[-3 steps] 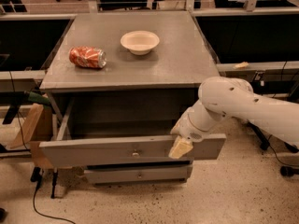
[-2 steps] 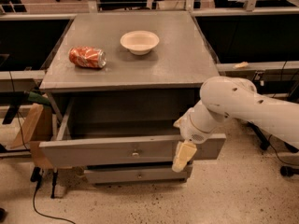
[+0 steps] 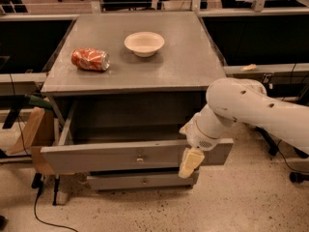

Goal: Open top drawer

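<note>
The wide grey top drawer (image 3: 96, 158), flat-fronted with a small round metal knob (image 3: 140, 157), is being shown pulled out toward the near side from under the grey cabinet top (image 3: 193, 66), above a narrower grey drawer front (image 3: 116, 181). The cream-coloured gripper (image 3: 189, 162) of the white robot arm (image 3: 260, 112) is being held pointing down before the panel's right part; whether it is wide or narrow cannot be told. A crushed red drink can (image 3: 90, 59) and a shallow cream bowl (image 3: 144, 43) are being carried on the top, left and far.
</note>
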Robot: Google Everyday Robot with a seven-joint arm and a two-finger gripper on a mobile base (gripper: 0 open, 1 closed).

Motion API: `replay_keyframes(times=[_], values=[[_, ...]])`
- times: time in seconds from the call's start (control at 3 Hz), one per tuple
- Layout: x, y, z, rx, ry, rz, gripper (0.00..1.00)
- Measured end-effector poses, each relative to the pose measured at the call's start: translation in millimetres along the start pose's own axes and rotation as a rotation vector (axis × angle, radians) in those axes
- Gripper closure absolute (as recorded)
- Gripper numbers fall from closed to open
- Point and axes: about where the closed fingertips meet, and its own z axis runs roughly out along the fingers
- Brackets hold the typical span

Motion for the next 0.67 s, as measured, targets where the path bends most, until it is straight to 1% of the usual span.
replay_keyframes(times=[0.33, 0.67], values=[[9.3, 11.0, -7.1, -0.021, 0.037, 0.012, 0.42], [15.5, 19.3, -10.7, -0.041, 0.059, 0.014, 0.65]])
